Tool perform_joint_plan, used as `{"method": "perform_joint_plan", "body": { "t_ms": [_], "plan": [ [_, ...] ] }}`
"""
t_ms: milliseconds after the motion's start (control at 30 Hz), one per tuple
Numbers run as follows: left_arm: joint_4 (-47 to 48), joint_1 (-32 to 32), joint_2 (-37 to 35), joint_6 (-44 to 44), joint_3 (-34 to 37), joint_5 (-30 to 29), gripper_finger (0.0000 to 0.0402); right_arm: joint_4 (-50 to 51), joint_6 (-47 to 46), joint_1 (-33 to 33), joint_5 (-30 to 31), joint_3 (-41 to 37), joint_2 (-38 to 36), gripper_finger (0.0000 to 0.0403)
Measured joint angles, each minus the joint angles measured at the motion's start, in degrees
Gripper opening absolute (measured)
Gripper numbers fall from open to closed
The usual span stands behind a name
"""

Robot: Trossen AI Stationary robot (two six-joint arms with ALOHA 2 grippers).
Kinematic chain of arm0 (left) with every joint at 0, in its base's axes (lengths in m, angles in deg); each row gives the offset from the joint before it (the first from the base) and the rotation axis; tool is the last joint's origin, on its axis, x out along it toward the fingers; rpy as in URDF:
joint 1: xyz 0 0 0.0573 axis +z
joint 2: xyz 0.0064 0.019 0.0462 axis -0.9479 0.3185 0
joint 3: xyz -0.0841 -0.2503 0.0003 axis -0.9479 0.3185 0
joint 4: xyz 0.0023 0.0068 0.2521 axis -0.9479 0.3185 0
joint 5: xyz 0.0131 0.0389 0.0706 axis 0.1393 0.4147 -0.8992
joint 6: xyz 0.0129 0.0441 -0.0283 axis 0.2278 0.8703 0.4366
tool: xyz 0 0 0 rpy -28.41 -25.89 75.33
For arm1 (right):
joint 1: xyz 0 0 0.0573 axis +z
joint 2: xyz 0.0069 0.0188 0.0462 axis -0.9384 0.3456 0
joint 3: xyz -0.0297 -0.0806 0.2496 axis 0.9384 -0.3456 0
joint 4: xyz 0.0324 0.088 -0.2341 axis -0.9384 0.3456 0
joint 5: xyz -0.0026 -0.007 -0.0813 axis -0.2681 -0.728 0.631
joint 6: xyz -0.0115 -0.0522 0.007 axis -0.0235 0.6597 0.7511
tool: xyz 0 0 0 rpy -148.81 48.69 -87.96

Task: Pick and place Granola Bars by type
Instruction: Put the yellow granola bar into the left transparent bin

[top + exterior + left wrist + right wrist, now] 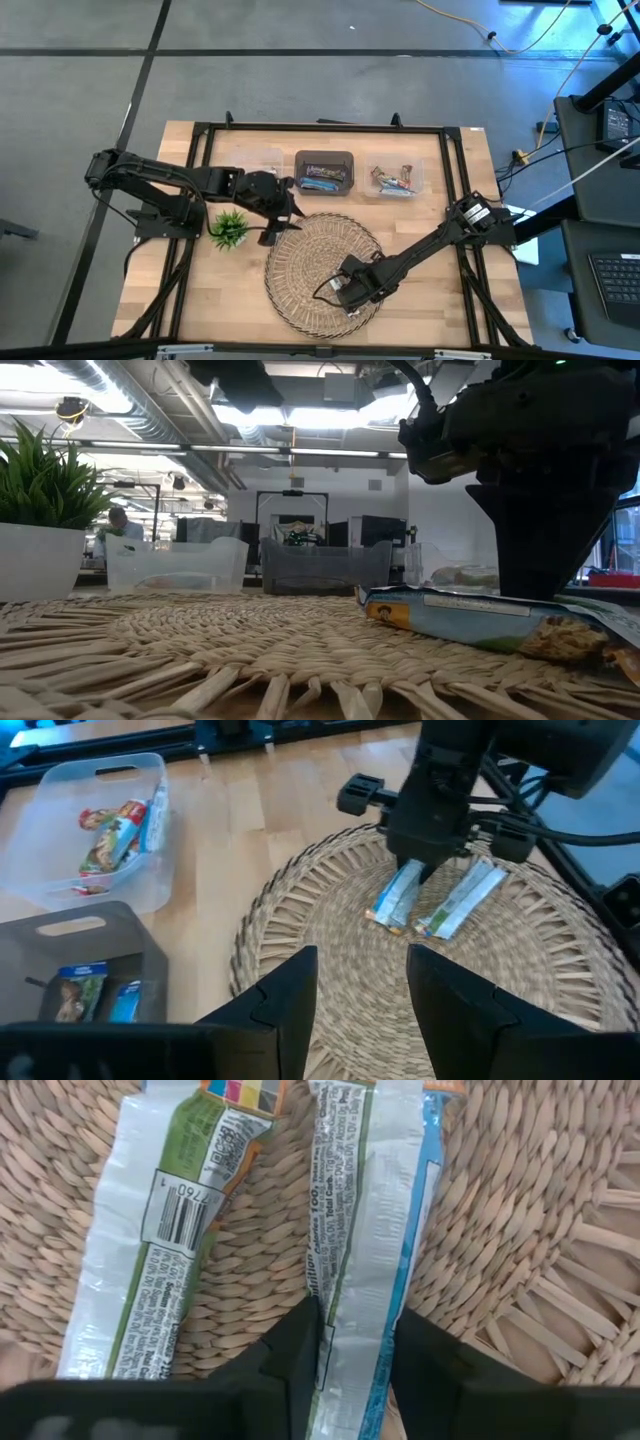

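Observation:
Two wrapped granola bars lie side by side, flat on the round wicker tray (300, 255). One has a blue edge and a silvery back (365, 1230). The other has a green edge and a barcode (160, 1230). Both also show in the left wrist view, the blue-edged bar (397, 898) and the green-edged bar (462, 898). My right gripper (355, 1350) is down on the tray (345, 290), shut on the blue-edged bar. My left gripper (360, 990) is open and empty above the tray's far left rim (275, 215). My right gripper pinches the blue-edged bar by its two long sides (330, 1315) between its two fingers, near one end. The fingers come from above, pointing down, and lie across the bar. The wrapper narrows between them. The bar lies flat on the wicker tray.
Three bins stand in a row at the far edge. The left one is clear (250, 160), the middle one is dark and holds blue bars (324, 172), and the right one is clear and holds brown-red-green bars (395, 180). A small green plant (230, 228) stands left of the tray.

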Motion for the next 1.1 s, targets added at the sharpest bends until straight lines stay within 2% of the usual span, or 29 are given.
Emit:
{"method": "perform_joint_plan", "body": {
  "t_ms": [233,400,500,700,867,967,1033,1100],
  "plan": [
    [-0.69,0.0,0.0,-0.01,-0.01,-0.59,0.0152,0.24,0.4,-0.02,0.04,0.0,0.0,0.0076],
    [-0.55,0.02,-0.2,-0.01,-0.01,-0.19,0.0152,0.24,2.03,-0.02,0.43,-0.14,-0.77,0.0086],
    [-1.15,0.11,-2.32,-0.01,-0.01,1.51,0.0152,0.76,3.08,-0.02,3.07,-0.24,-3.11,0.0088],
    [-0.93,1.66,-8.12,-0.19,-0.01,2.14,0.0152,2.12,5.28,-0.13,9.72,-0.2,-7.59,0.0063],
    [-1.72,2.29,-11.42,-1.6,0.01,3.25,0.0152,2.1,7.64,-0.61,18.32,-0.15,-13.71,0.0078],
    [-10.83,2.24,-11.94,-2.7,2.63,8.1,0.0152,0.2,11.06,-0.85,26.55,-0.15,-18.87,0.008],
    [-21.65,2.19,-11.93,-3.95,5.86,11.84,0.0152,-1.76,15.28,-0.94,31.98,-0.13,-22.01,0.0074],
    [-31.29,2.21,-11.93,-5.42,9.58,12.35,0.0152,-4.16,20.29,-1.0,36.58,-0.11,-24.93,0.0068]
  ]
}}
